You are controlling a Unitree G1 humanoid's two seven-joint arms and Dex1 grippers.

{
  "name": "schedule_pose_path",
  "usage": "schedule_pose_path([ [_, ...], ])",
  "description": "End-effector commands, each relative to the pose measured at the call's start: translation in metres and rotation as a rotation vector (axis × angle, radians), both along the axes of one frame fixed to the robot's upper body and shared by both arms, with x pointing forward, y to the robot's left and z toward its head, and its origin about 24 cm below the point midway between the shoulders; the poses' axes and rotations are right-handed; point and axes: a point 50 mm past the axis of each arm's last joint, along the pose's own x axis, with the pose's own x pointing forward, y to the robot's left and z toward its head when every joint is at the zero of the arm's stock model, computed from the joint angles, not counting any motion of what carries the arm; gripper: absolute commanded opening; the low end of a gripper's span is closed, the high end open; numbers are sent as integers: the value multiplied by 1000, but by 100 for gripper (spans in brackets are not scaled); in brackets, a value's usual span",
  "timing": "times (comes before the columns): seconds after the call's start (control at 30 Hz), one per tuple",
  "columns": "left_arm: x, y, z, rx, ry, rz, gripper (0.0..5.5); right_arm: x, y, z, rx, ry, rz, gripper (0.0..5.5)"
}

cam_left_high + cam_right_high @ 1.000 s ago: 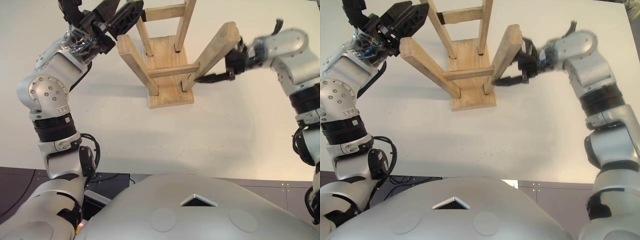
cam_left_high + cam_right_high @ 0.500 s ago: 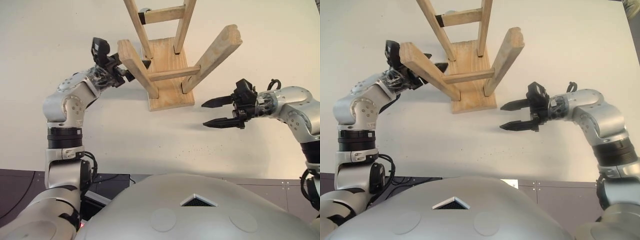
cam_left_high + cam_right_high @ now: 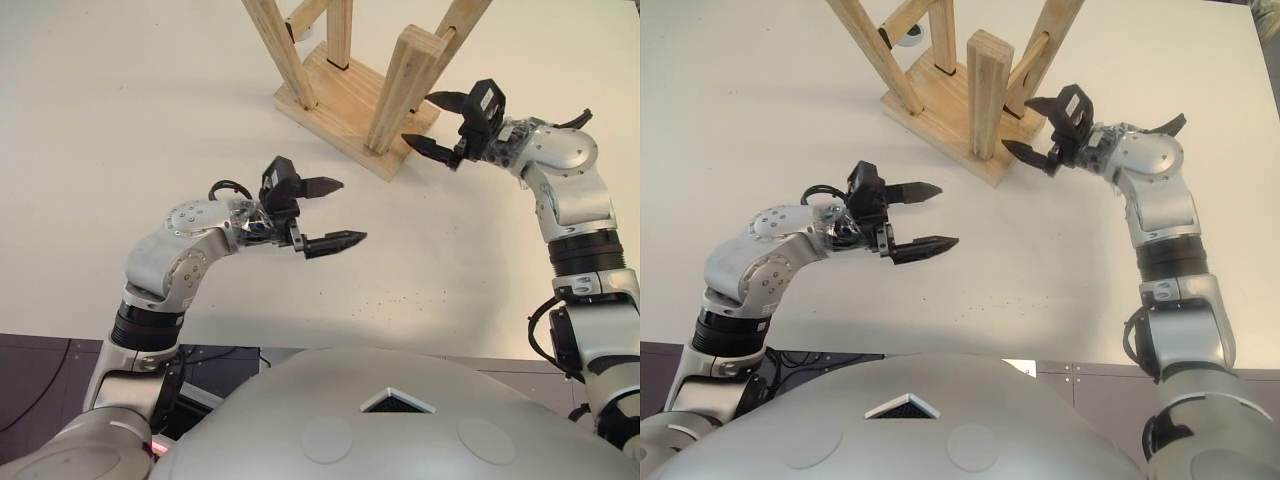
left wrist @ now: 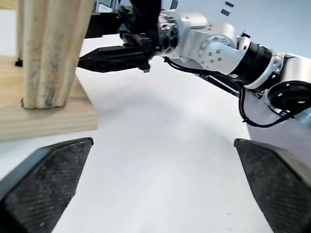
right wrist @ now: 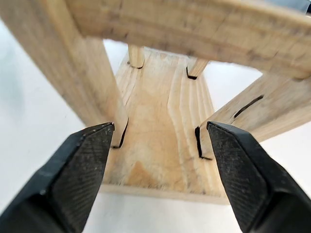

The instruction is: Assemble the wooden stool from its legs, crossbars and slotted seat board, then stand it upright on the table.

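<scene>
Across the far middle of the broad white table (image 3: 110,110) sat the pale wooden stool (image 3: 940,95), upside down: its slotted seat board (image 3: 340,95) lay flat on the surface and its square legs rose from it, joined by crossbars. The board sat askew to the table's near edge, one corner pointing towards the robot.

The right gripper (image 3: 1016,124) hung just beside the near right leg (image 3: 990,95), low over the board's right corner, with its black fingers spread wide and holding nothing. From the right wrist, both finger pads (image 5: 77,170) framed the seat board between two legs, with a crossbar (image 5: 194,29) above.

The left gripper (image 3: 352,210) hovered over bare tabletop, nearer the robot and well apart from the stool, its two fingers likewise spread and empty.

A scatter of fine dark specks (image 3: 400,295) marked the table nearer the robot. Beyond the table's near edge lay dark flooring (image 3: 40,370), black cables (image 3: 215,365) on the left, and a grey strip (image 3: 560,375) on the right.
</scene>
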Motion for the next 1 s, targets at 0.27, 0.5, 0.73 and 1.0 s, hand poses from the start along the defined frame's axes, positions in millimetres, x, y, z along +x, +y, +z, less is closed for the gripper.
schedule_pose_path([
  [0.27, 26, 37, -6, 78, -14, 216, 540, -16, 45, -15, 138, -8, -43, 312],
  [0.5, 34, 52, -9, 79, -11, 320, 540, -25, 53, -16, 226, -46, -28, 179],
  [0.73, 31, 68, -18, 117, -14, 342, 540, -30, 40, -30, 216, -50, -5, 103],
  [1.0, -2, 93, -13, 221, -213, 35, 540, -75, -10, -21, 230, 142, 407, 103],
])
